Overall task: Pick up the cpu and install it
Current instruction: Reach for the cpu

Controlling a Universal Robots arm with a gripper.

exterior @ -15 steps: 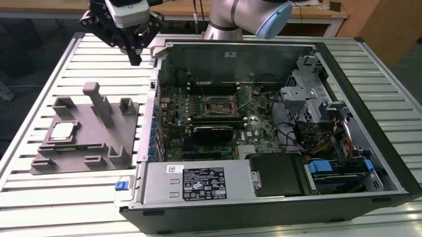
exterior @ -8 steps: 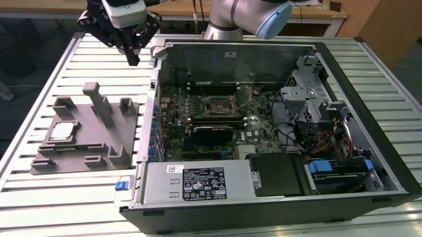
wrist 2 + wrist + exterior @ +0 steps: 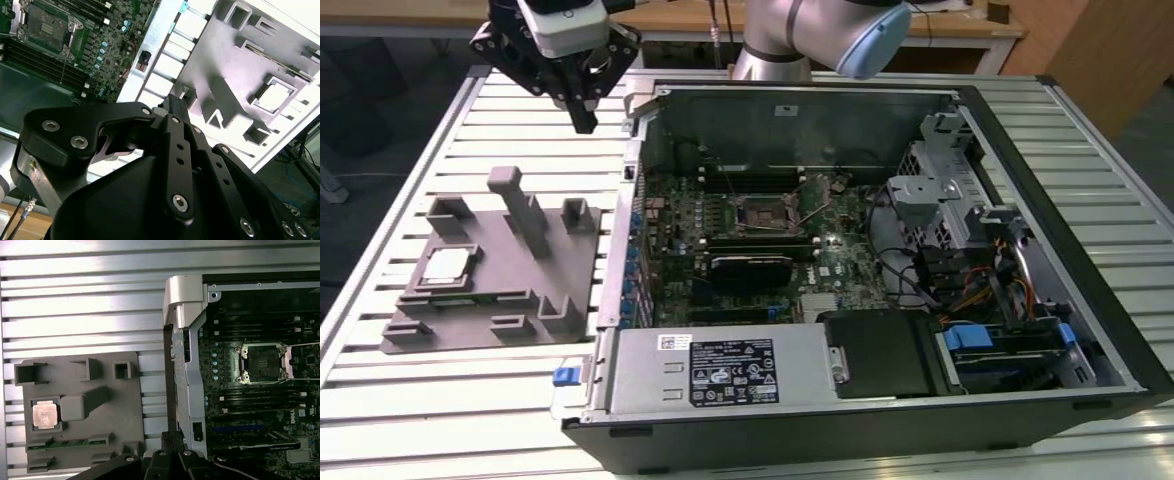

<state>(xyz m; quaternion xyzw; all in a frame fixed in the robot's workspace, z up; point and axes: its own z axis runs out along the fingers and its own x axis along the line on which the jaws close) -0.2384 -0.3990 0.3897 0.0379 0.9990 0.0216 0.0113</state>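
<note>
Exterior view: the gripper [image 3: 584,122], closed and empty, hangs high over the gap between the fixture block and the computer case, the cpu [image 3: 447,265] well apart toward the near edge in its fixture block [image 3: 520,285].

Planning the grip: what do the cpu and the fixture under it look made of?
The cpu: its top looks like metal, smooth and shiny, since it glares bright under the light. The fixture: probably matte grey plastic, judging by its even dull colour with no glints.
</note>
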